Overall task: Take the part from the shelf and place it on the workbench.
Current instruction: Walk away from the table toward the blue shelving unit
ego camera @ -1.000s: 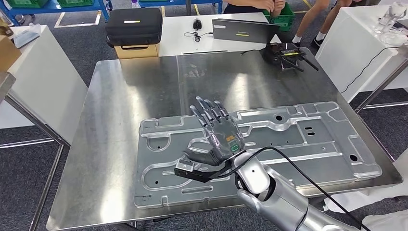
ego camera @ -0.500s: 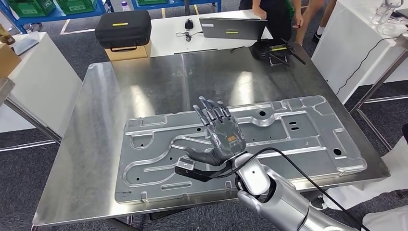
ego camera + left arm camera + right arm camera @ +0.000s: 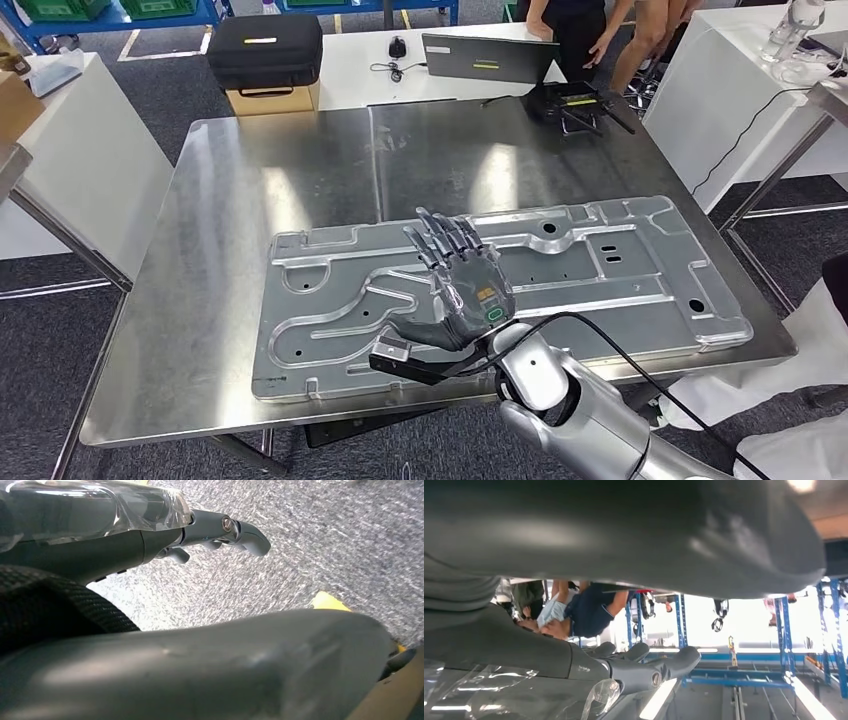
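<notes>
The metal panel (image 3: 500, 290) lay flat on the worktop (image 3: 300, 170); the right hand (image 3: 462, 285), fingers spread and empty, needed only to lift straight clear.

Stamped metal part (image 3: 620, 270) — flat on workbench (image 3: 300, 170)

Whole view shifts: camera movement, not object movement. Right hand (image 3: 465, 290) stays at about the same height over the part (image 3: 610, 270), fingers spread as before.
</notes>
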`<state>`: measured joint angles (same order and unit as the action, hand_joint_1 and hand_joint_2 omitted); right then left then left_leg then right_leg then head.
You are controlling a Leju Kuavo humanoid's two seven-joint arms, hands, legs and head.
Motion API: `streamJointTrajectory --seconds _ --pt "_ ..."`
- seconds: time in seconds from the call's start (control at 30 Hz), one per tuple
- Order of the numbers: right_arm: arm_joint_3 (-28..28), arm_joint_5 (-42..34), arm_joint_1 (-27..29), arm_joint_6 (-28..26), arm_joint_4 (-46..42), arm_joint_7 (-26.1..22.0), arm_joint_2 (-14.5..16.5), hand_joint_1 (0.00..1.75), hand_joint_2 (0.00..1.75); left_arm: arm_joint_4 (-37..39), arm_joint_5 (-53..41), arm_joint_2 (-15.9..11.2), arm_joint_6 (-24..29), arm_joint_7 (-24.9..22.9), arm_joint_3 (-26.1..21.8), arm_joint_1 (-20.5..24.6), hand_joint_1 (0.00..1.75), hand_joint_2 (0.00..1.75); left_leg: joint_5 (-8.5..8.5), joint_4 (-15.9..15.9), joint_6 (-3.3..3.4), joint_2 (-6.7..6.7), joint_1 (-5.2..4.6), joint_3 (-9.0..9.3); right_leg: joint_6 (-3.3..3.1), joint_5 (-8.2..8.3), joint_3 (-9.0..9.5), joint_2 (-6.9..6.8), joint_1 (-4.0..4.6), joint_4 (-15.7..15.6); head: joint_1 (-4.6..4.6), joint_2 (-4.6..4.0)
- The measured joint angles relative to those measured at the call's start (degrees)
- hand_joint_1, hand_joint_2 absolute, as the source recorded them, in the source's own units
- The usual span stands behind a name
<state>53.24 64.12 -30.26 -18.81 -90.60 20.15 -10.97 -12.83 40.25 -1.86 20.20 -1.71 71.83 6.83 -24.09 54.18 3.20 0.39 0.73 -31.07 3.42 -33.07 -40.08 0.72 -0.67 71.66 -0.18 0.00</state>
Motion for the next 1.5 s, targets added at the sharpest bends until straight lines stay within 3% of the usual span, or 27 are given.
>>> streamJointTrajectory --seconds 0.03,0.07,0.13,0.2,0.33,0.4,0.47,0.5,0.53,0.57,0.67,0.7,0.73,0.8,0.87,0.9,0.97,1.0,1.03,1.07,1.13,1.2,1.23,1.33,1.37,1.43,1.5 --pt "0.0 0.0 0.2 0.0 0.0 0.1 -0.2 0.00 0.00 0.0 0.0 0.0 0.0 0.0 0.0 0.0 0.00 0.00 0.21 0.0 -0.17 0.00 0.13 -0.28 0.30 0.02 0.19 -0.06 -0.21 0.9 -0.01 0.00" --pt "-0.1 -0.1 0.3 0.0 0.0 0.3 -0.4 0.00 0.00 0.0 0.0 0.0 0.0 0.0 0.0 0.1 0.00 0.00 0.37 0.1 -0.39 -0.02 0.34 -0.51 0.64 1.09 1.60 -0.16 -0.47 -0.7 -0.01 0.00" --pt "-0.3 -0.2 0.5 -0.1 -0.1 0.6 -0.9 0.00 0.00 0.0 -0.1 0.0 0.0 -0.1 0.1 0.3 0.00 0.00 0.50 0.6 -1.06 -0.07 0.75 -0.94 1.65 3.99 6.71 -0.42 -1.13 -8.6 0.04 0.00" --pt "-0.7 -0.3 0.6 -0.1 -0.3 0.8 -1.2 0.00 0.00 0.0 -0.2 0.0 0.0 -0.2 0.2 0.6 0.00 0.00 0.53 1.4 -1.88 -0.18 0.69 -1.54 1.61 5.43 9.75 -0.13 -1.46 -14.1 0.15 -0.01" --pt "-1.3 -0.5 0.9 -0.2 -0.5 1.3 -1.9 0.00 0.00 0.0 -0.4 0.0 0.0 -0.5 0.3 0.8 0.00 0.00 0.56 2.5 -2.80 -0.40 0.74 -2.74 -0.62 5.80 8.66 0.29 -1.40 -14.2 0.14 0.00" --pt "-1.7 -0.5 1.1 -0.2 -0.8 1.4 -2.2 0.00 0.00 0.0 -0.4 0.0 0.0 -0.7 0.3 0.8 0.00 0.00 -2.60 6.7 -3.03 -0.37 0.91 -4.49 -1.58 6.40 7.87 0.25 -1.26 -14.2 0.12 0.00" --pt "-2.2 -0.5 1.2 -0.1 -1.0 1.6 -2.5 0.00 0.00 0.0 -0.5 0.1 0.0 -0.8 0.3 0.9 0.00 0.00 -7.30 14.8 -3.02 -0.36 0.81 -7.37 -2.23 6.99 7.09 0.21 -0.86 -14.2 0.09 0.00" --pt "-2.4 -0.5 1.3 -0.1 -1.1 1.6 -2.6 0.00 0.00 0.0 -0.5 0.1 0.0 -0.8 0.3 0.9 0.00 0.00 -8.76 18.2 -2.84 -0.37 0.68 -8.40 -2.41 7.25 6.75 0.20 -0.59 -14.2 0.09 0.00" --pt "-2.5 -0.5 1.5 -0.1 -1.1 1.6 -2.8 0.00 0.00 0.0 -0.5 0.1 0.0 -0.8 0.3 0.9 0.00 0.00 -9.11 19.6 -2.47 -0.37 0.47 -8.50 -2.56 7.50 6.47 0.19 -0.29 -14.2 0.09 0.00" --pt "-2.5 -0.5 1.6 0.0 -1.2 1.6 -2.9 0.00 0.00 0.0 -0.5 0.1 0.0 -0.8 0.3 0.9 0.00 0.00 -8.37 18.6 -1.83 -0.38 0.13 -7.41 -2.70 7.74 6.23 0.20 0.07 -14.2 0.09 0.00" --pt "-2.9 -0.4 1.6 0.2 -1.8 1.7 -3.2 0.00 0.00 0.0 -0.7 0.2 0.0 -0.9 0.4 0.8 0.00 0.00 -4.38 6.9 1.21 -0.41 -1.41 -0.41 -2.92 8.41 5.83 0.25 0.84 -14.3 0.13 0.00" --pt "-3.0 -0.4 1.6 0.3 -1.9 1.7 -3.3 0.00 0.00 0.0 -0.7 0.2 0.0 -0.9 0.5 0.7 0.00 0.00 -3.73 4.2 1.91 -0.38 -1.86 1.03 -2.75 8.67 5.76 0.17 0.85 -14.3 0.15 0.00" --pt "-3.2 -0.4 1.6 0.3 -2.0 1.7 -3.3 0.00 0.00 0.0 -0.7 0.2 0.0 -0.9 0.6 0.6 0.00 0.00 -3.49 2.6 2.37 -0.33 -2.20 1.70 -2.46 8.95 5.67 0.06 0.73 -14.5 0.16 0.00" --pt "-3.5 -0.3 1.7 0.5 -2.3 1.7 -3.5 0.00 0.00 0.0 -0.7 0.3 0.0 -1.0 0.8 0.5 0.00 0.00 -2.61 1.5 2.57 -0.34 -2.42 1.63 -1.57 9.74 5.57 -0.14 0.57 -15.1 0.13 0.00" --pt "-3.8 -0.2 1.7 0.5 -2.6 1.7 -3.7 0.00 0.00 0.0 -0.7 0.4 0.0 -0.9 0.8 0.5 0.00 0.00 -0.95 -0.4 2.30 -0.34 -2.07 1.72 -0.91 9.04 5.08 -0.21 0.59 -14.8 0.16 0.00" --pt "-4.0 -0.2 1.6 0.5 -2.7 1.7 -3.9 0.00 0.00 0.0 -0.7 0.5 0.0 -0.9 0.9 0.6 0.00 0.00 -0.11 -1.2 2.10 -0.32 -1.79 1.64 -0.64 7.44 4.38 -0.22 0.64 -13.2 0.19 0.00" --pt "-4.1 -0.2 1.7 0.6 -2.8 1.7 -4.2 0.00 0.00 0.0 -0.7 0.7 0.0 -0.9 0.9 0.7 0.00 0.00 0.91 -1.7 1.90 -0.24 -1.55 0.97 -0.12 2.65 2.06 -0.25 0.44 -6.5 0.24 0.00" --pt "-4.1 -0.2 1.8 0.6 -2.8 1.7 -4.3 0.00 0.00 0.0 -0.7 0.8 0.0 -0.9 0.9 0.7 0.00 0.00 1.25 -1.6 1.80 -0.22 -1.52 0.50 0.17 0.95 1.09 -0.26 0.29 -3.1 0.24 0.00" --pt "-4.1 -0.3 1.9 0.7 -2.8 1.7 -4.5 0.00 0.00 0.0 -0.7 0.8 0.0 -0.9 0.9 0.7 0.00 0.00 1.57 -1.6 1.69 -0.20 -1.52 0.04 0.42 0.28 0.82 -0.28 0.13 -1.0 0.24 0.00" --pt "-4.1 -0.3 2.0 0.7 -2.8 1.7 -4.6 0.00 0.00 0.0 -0.8 0.8 0.0 -1.0 1.0 0.7 0.00 0.00 1.88 -1.5 1.58 -0.19 -1.51 -0.41 0.62 0.68 1.60 -0.31 0.02 -1.2 0.24 0.00" --pt "-4.1 -0.3 1.9 0.7 -2.8 1.7 -4.8 0.00 0.00 0.0 -0.8 0.9 0.0 -1.0 1.0 0.8 0.00 0.00 2.37 -1.1 1.27 -0.20 -1.50 -1.19 0.76 3.46 6.71 -0.42 -0.13 -8.4 0.24 0.00" --pt "-4.3 -0.2 1.8 0.8 -2.9 1.8 -4.9 0.00 0.00 0.0 -0.9 1.0 0.0 -1.0 1.0 0.9 0.00 0.00 2.70 -0.7 0.85 -0.24 -1.63 -1.74 0.18 5.54 11.43 -0.42 0.05 -15.6 0.22 0.00" --pt "-4.3 -0.2 1.7 0.9 -3.0 1.8 -4.9 0.00 0.00 0.0 -0.9 1.0 0.0 -1.1 1.0 1.0 0.00 0.00 2.84 -0.4 0.61 -0.24 -1.70 -1.91 -0.26 5.80 12.39 -0.39 0.16 -17.3 0.21 0.00" --pt "-4.3 -0.1 1.7 1.5 -3.3 2.1 -5.1 0.00 0.00 0.0 -1.0 1.1 0.0 -1.3 1.0 1.1 0.00 0.00 3.16 0.2 -0.34 -0.29 -1.66 -2.58 -1.64 6.35 11.76 -0.38 0.23 -17.6 0.20 -0.01" --pt "-4.4 -0.1 1.6 1.7 -3.3 2.2 -5.1 0.00 0.00 0.0 -1.0 1.1 0.1 -1.3 1.0 1.1 0.00 0.00 2.26 1.2 -0.77 -0.33 -1.55 -3.17 -2.08 6.76 11.37 -0.43 0.13 -17.6 0.15 -0.01" --pt "-4.4 -0.1 1.6 2.0 -3.3 2.4 -5.1 0.00 0.00 0.0 -1.1 1.1 0.1 -1.3 1.0 1.2 0.00 0.00 -2.05 6.6 -1.67 -0.38 -1.11 -5.32 -2.78 7.68 10.38 -0.51 -0.15 -17.8 0.08 -0.01" --pt "-4.4 -0.1 1.7 2.1 -3.3 2.5 -5.2 0.00 0.00 0.0 -1.1 1.1 0.1 -1.4 1.0 1.3 0.00 0.00 -6.81 14.5 -2.46 -0.37 -0.54 -7.89 -2.98 8.55 9.15 -0.51 -0.19 -17.7 0.02 0.00"
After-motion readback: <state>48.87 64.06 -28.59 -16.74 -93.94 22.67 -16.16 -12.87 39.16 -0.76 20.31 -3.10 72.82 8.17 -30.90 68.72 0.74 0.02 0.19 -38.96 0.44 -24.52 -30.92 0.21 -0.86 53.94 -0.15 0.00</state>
